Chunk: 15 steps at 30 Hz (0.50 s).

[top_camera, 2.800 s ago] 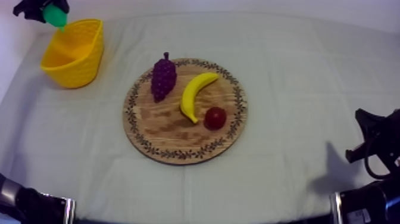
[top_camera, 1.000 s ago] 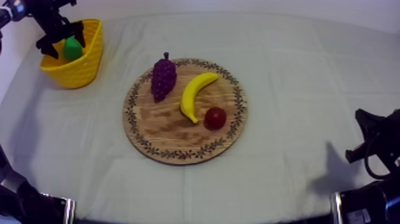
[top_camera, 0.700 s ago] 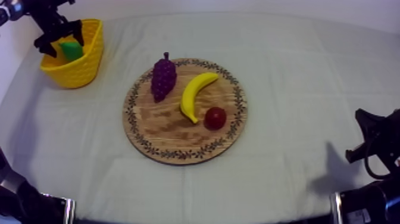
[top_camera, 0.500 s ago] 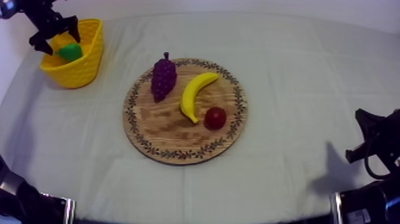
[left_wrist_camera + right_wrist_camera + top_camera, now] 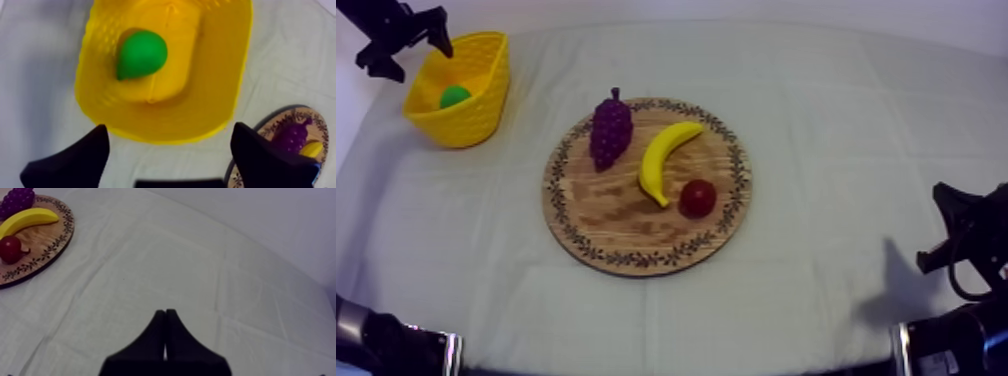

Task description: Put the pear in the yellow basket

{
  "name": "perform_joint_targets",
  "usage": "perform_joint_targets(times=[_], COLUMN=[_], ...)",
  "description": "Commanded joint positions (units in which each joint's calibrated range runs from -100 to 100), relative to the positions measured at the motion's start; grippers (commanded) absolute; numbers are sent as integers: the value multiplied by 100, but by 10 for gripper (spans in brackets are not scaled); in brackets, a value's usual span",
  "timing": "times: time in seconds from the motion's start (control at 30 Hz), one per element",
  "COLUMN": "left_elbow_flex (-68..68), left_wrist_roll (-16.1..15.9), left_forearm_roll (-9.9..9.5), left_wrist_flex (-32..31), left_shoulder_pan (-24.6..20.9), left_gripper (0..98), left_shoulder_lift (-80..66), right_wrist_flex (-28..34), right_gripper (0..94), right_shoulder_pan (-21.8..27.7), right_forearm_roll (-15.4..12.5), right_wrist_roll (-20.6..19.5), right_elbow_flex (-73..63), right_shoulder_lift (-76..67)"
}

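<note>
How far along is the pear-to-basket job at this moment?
Done: the pear lies inside the yellow basket, off the wooden board. In hand: nothing; the left pincer hangs open and empty above the basket. The right pincer is shut on nothing over the cloth. Left: apparently only pulling the left pincer away.

Wide bare grey-white cloth [image 5: 856, 130] right of the round wooden patterned-rim board [image 5: 616, 215], open strip between it and the yellow plastic basket [image 5: 466, 120], board crowded by purple grape bunch [image 5: 611, 130], yellow banana [image 5: 662, 162], small red fruit [image 5: 697, 198], black left gripper [image 5: 404, 55] at basket's far rim.
</note>
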Motion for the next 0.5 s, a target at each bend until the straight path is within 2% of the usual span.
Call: perform_joint_targets(times=[0.0,0.17,0.47], left_elbow_flex=[344,1008,2377], left_wrist_roll=[38,121,33], left_forearm_roll=[-2,23,297], left_wrist_flex=[4,-21,-536], left_shoulder_pan=[16,85,80], left_gripper=[837,778,548], left_shoulder_lift=[-637,-1421,-2744], right_wrist_flex=[-1,-1,-1], right_gripper=[2,2,2], right_shoulder_pan=[0,0,0], right_forearm_roll=[-1,-1,-1], right_wrist_roll=[-1,-1,-1], right_elbow_flex=[-2,-2,-2], right_shoulder_lift=[-3,-3,-3])
